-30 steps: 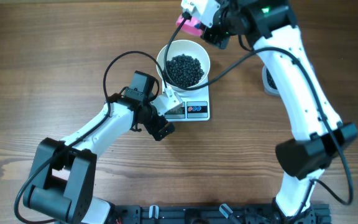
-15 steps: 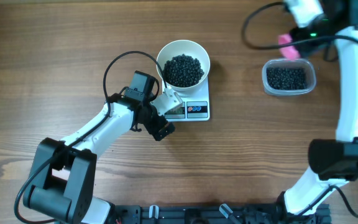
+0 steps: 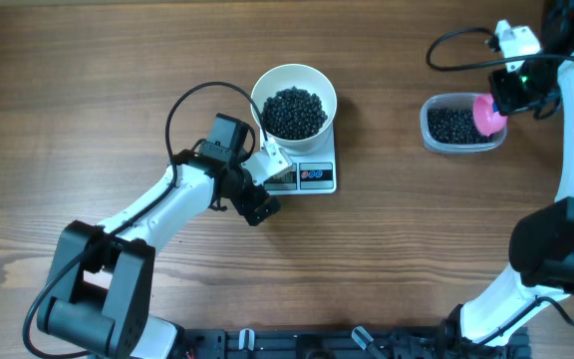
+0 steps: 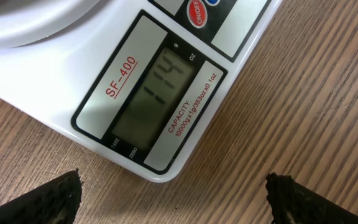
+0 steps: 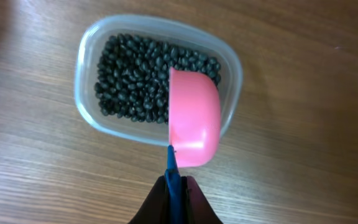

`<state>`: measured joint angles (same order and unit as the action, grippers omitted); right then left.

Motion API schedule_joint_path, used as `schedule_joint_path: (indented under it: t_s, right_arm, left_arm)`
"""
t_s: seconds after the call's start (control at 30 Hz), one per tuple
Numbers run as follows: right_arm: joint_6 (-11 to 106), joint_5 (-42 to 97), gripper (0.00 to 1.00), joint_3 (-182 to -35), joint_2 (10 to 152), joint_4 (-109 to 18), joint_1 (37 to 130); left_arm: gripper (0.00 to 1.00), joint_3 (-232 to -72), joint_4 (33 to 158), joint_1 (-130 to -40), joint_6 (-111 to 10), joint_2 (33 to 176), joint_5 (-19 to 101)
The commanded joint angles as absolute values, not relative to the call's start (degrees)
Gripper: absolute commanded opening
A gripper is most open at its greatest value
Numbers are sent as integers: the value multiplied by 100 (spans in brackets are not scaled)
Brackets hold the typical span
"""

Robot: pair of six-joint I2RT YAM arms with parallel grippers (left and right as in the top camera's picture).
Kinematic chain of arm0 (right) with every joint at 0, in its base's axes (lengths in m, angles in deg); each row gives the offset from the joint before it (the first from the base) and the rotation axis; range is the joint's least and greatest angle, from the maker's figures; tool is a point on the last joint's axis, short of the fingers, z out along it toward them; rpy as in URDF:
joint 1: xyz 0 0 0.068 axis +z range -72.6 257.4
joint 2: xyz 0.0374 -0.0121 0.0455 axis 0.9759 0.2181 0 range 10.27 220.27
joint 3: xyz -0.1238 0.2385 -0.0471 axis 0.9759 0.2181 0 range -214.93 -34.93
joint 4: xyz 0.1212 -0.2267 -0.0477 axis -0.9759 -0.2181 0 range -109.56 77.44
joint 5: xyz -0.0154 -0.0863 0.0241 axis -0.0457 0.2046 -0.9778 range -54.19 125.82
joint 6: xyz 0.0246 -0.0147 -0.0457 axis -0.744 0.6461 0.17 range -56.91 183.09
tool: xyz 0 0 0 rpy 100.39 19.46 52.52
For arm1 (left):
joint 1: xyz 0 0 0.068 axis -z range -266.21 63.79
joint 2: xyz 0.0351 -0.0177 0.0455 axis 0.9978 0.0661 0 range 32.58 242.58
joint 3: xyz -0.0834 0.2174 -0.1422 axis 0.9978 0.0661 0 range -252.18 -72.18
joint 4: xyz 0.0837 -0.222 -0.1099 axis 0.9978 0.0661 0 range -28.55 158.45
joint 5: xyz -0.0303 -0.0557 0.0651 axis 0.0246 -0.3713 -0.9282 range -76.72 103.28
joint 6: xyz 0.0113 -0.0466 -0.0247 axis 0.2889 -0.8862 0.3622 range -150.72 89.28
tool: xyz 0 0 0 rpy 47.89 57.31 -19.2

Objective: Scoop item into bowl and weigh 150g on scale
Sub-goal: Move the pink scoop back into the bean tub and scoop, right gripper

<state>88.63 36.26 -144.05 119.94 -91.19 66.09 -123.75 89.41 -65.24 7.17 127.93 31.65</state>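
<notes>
Over tub [image 5: 81, 81], scoop [image 5: 194, 127] in closed fingers [image 5: 151, 211]

bench [image 3: 88, 80] brown wood grain | bowl [image 3: 277, 78] white | item [image 3: 295, 112] black | scale [image 3: 327, 150] white, display [image 4: 151, 93] grey, button [image 4: 197, 12] red | scoop [image 5: 194, 124] pink, handle [image 5: 172, 171] blue | tub [image 5: 86, 93] clear | arms [image 3: 157, 204] white with black joints

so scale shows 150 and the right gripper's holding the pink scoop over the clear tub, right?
No: the display on the scale reads 114, not 150, per the left wrist view. The right gripper is indeed shut on the pink scoop over the clear tub.
</notes>
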Motion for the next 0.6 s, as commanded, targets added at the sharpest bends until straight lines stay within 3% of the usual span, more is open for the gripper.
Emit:
schedule_joint_path:
  t_s: [0.0,0.27,0.43,0.57]
  right_arm:
    - [8863,3578,4,-13823,12077,-8725,6622]
    - [8314,3563,4,-12792,12077,-7646,6624]
    - [7571,2074,4,-12715,12077,-7650,6629]
    - [7237,1900,4,-12715,12077,-7845,6629]
  left_arm:
    - [100,-12349,8926,-6520,806,12839,3277]
    - [100,-12349,8926,-6520,806,12839,3277]
    - [100,-12349,8926,-6520,806,12839,3277]
    - [100,-12349,8926,-6520,806,12839,3277]
